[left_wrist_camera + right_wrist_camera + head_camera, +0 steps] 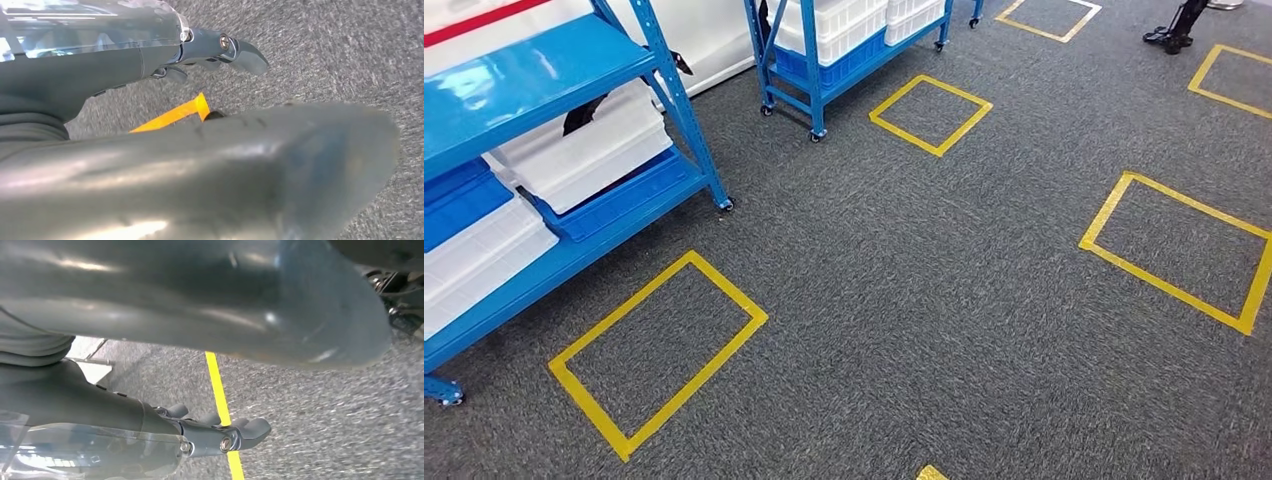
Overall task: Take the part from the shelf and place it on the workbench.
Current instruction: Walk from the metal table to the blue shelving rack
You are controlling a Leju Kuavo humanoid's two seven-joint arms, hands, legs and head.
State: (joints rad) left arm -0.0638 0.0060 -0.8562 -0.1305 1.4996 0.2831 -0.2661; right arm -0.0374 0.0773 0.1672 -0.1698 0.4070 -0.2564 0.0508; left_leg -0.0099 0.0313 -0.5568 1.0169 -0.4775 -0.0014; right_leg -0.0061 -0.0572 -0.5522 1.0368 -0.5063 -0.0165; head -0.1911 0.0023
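From my remote seat, the head view looks down on grey carpet point(924, 300) marked with yellow tape squares point(659, 352), one at lower left of the frame, one at upper centre and one at right. A blue shelf point(534, 70) fills the upper left of the frame, its lower levels stacked with white bins point(589, 145) and a blue bin point(459, 200); I cannot tell which of them, if any, holds the part. A second blue shelf on castors point(814, 85) stands at top centre, also loaded with white bins. A dark stand foot point(1174, 30) shows at the top right. In the left wrist view my left hand point(210, 55) hangs over the carpet with its dark fingers point(247, 55) stretched out loosely and nothing in them, the thick grey thumb point(225, 165) large and blurred in front, an orange-yellow strip of tape point(175, 114) showing between them. In the right wrist view my right hand point(220, 432) likewise hangs empty, fingers point(252, 429) extended and slightly apart above a yellow tape line point(220, 390) on the carpet, the thumb point(200, 295) wide across the upper part of the frame.
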